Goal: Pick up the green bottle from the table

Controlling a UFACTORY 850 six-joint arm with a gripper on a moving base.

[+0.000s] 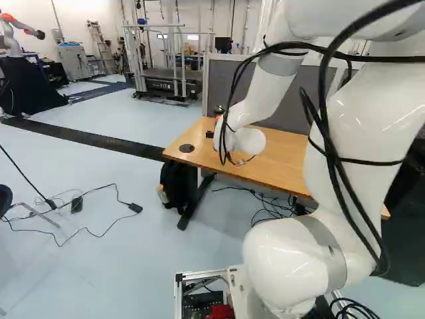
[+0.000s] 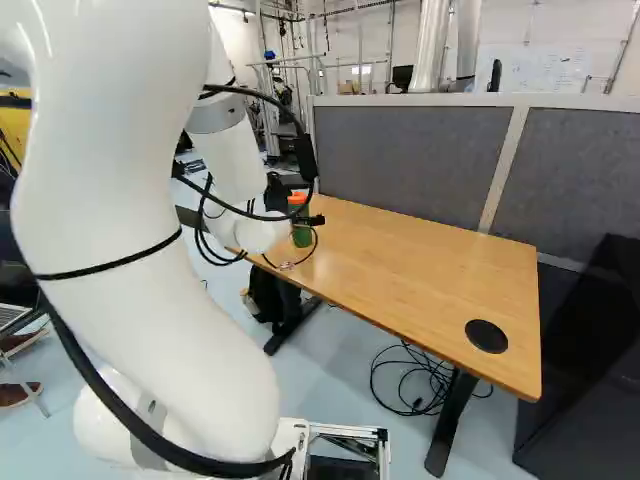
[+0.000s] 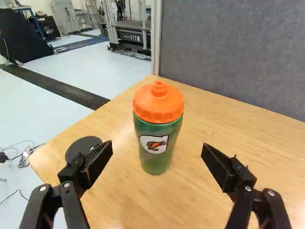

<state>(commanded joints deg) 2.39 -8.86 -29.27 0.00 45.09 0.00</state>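
In the right base view the gripper (image 2: 308, 220) shows in part beyond the arm's wrist, close to the green bottle (image 2: 301, 236). The wrist view has the gripper (image 3: 157, 150) wide open, one finger to each side of the bottle's line. Upright on the wooden table (image 3: 228, 138) stands the green bottle (image 3: 156, 143) with its orange lid, ahead of the fingertips and roughly centred between them. Neither finger touches it. The arm hides most of the bottle in the left base view.
A round black cable cover (image 3: 83, 148) lies in the tabletop beside one finger. Grey partition panels (image 2: 410, 160) rise behind the table. A black bag (image 1: 176, 186) and loose cables (image 2: 410, 380) are under it. Another robot (image 1: 14, 33) stands far off at the left of the left base view.
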